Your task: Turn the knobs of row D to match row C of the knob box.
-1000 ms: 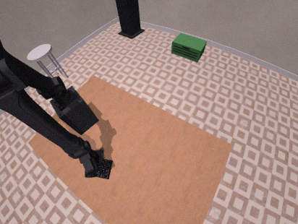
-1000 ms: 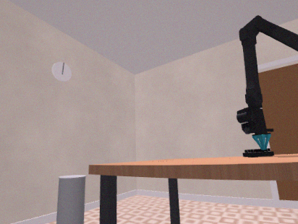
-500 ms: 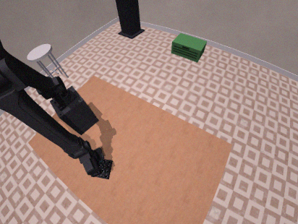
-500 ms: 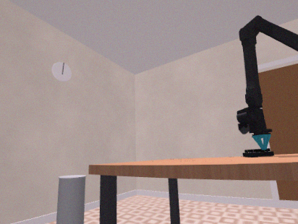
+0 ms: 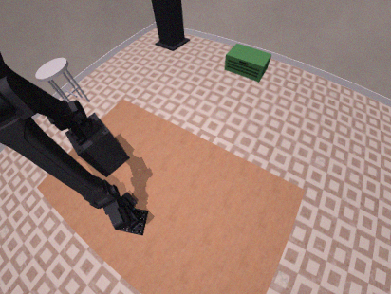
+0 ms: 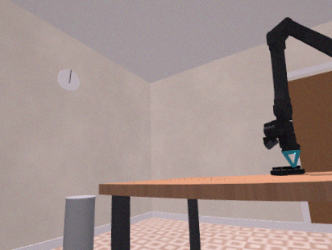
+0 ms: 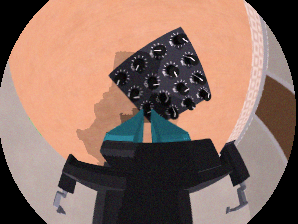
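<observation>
The black knob box lies flat on the orange table near its front left edge. It also shows in the exterior view (image 6: 287, 171) and in the wrist view (image 7: 162, 75), where it sits turned at an angle with four rows of small knobs bearing white lines. My gripper (image 7: 147, 113), with teal fingers, comes down from above onto the box edge nearest the wrist camera. It is shut on one knob in that near row. That knob shows between the fingertips, and I cannot read its name. The gripper also shows in the top and exterior views (image 5: 127, 213) (image 6: 292, 163).
The arm's black base block (image 5: 97, 147) stands on the table behind the box. On the floor are a white stool (image 5: 59, 76), a green crate (image 5: 248, 62), a black pillar (image 5: 169, 24) and a grey cylinder (image 6: 79, 222). The table's edge is close to the box.
</observation>
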